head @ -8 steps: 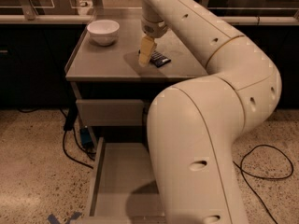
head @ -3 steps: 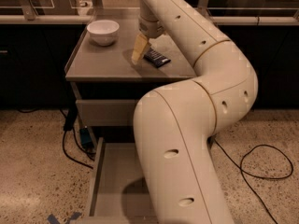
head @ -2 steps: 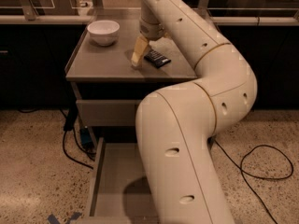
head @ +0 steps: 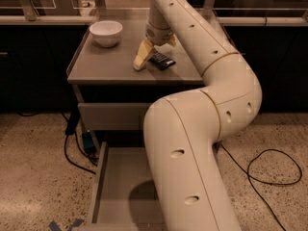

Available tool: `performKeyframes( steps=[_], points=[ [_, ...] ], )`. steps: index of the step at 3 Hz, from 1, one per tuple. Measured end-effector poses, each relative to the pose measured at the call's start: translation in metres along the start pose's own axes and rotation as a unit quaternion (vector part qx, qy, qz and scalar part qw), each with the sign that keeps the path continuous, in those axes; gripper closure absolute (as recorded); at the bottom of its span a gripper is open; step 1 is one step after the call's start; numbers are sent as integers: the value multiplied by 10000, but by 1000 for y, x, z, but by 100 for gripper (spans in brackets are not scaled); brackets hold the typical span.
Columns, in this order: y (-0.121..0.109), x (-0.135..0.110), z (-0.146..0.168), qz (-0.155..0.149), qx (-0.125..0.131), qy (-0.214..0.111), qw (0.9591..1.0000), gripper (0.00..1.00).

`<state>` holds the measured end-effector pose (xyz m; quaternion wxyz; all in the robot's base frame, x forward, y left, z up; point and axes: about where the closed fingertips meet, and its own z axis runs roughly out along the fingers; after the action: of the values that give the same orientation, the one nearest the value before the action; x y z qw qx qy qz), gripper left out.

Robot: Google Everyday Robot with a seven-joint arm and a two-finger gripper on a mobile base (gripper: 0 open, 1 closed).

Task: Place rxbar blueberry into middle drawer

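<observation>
Tool [head: 150, 56] on cab top [head: 103, 64] by rxbar blueberry [head: 161, 60] — grip can't tell; middle drawer [head: 118, 172] open.

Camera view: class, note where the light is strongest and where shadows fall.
Camera view: warm, dim light; the cabinet top and white bowl are brightest; the arm casts a dark shadow on the middle drawer floor; the gripper is down at the near-black rxbar blueberry.

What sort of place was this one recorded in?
Probably an office kitchenette or test kitchen: a grey drawer cabinet with a white bowl on top, dark cabinets behind, a speckled floor with loose cables. The gripper is down at the rxbar blueberry on the cabinet top.
</observation>
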<state>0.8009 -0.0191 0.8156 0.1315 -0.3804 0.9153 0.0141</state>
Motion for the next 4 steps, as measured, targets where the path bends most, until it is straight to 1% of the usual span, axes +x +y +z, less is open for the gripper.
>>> performKeyframes(
  steps=[1, 2, 4],
  points=[
    [-1, 4, 21, 32, -143, 70, 9999, 2],
    [-1, 3, 19, 32, -143, 70, 9999, 17],
    [-1, 3, 18, 34, -142, 68, 9999, 66]
  ],
)
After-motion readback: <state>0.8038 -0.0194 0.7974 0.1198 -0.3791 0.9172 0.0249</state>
